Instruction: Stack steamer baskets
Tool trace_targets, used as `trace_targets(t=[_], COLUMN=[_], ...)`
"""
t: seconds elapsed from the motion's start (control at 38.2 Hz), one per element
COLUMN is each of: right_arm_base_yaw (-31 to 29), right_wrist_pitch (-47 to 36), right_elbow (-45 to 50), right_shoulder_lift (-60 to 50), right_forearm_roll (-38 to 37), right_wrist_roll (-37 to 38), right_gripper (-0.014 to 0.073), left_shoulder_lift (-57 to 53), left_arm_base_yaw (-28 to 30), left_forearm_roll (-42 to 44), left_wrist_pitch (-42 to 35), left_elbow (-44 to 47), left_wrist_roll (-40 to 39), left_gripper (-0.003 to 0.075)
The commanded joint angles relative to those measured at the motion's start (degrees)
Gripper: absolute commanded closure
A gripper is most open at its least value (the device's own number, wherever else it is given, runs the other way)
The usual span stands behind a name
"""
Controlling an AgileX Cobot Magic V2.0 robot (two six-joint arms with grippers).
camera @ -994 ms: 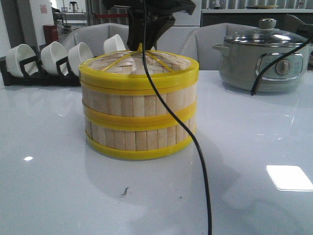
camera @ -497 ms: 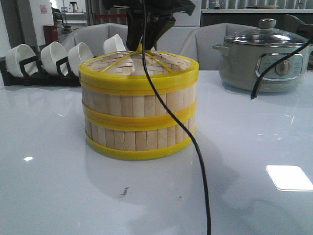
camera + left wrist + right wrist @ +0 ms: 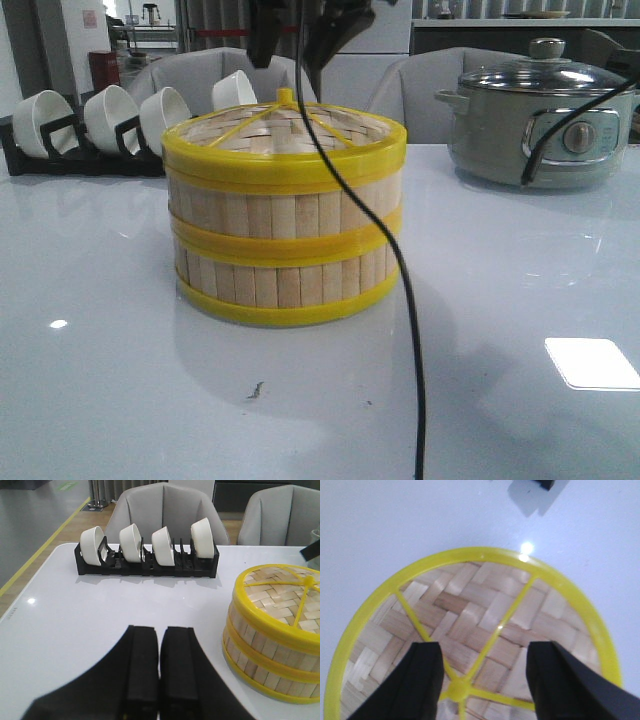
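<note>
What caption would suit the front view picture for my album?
Two steamer baskets stacked under a woven lid, the open right claw above.

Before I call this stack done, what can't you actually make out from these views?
- Inside of the steamer baskets: every view, covered by the woven lid; liners unseen.
- Far right of the stack: left wrist view, cut off by the frame edge.
- Right gripper: front view, only its lower part shows, cropped at the top edge.
- Left gripper: base cut off by the bottom edge in the left wrist view.
- Pot: dial markings too small, crossed by the black cable.
</note>
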Motion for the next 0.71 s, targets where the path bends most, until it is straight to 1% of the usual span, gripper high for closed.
trace_targets(t=[0.0, 0.16, 0.26, 0.42, 0.55, 0.68], right_arm_base_yaw=[-3.4, -11.0, -15.6, -22.0, -26.4, -29.5], right_wrist_pitch=[-3.6, -3.8, -5.0, -9.8, -16.5, -25.0], right_elbow=[-0.8, 6.0, 13.1, 28.1, 42.3, 57.6], right_shoulder_lift=[-7.7, -15.2, -21.9, -34.2, -45.1, -55.8], right_forearm_roll=[0.8, 5.7, 6.3, 6.3, 6.3, 5.7], right_wrist_roll=[-0.2, -0.2, -0.2, -0.2, -0.2, -0.3], right_gripper=[0.0108, 0.0108, 0.0108, 0.0108, 0.0108, 0.0108], left_shoulder_lift=[0.2, 0.2, 0.2, 0.2, 0.2, 0.2], left_arm_base_yaw=[-0.1, -0.1, -0.1, -0.1, -0.1, -0.1], left_forearm_roll=[0.1, 0.1, 0.1, 0.1, 0.1, 0.1], left_wrist_pitch=[-4.8, -4.8, -4.8, -4.8, -4.8, -4.8], left_elbow=[-1.6, -1.6, -1.6, -1.6, -1.6, -1.6], left_wrist_roll=[-0.6, -0.6, -0.6, -0.6, -0.6, -0.6], left_gripper=[0.0625, 0.0625, 0.0625, 0.0625, 0.0625, 0.0625])
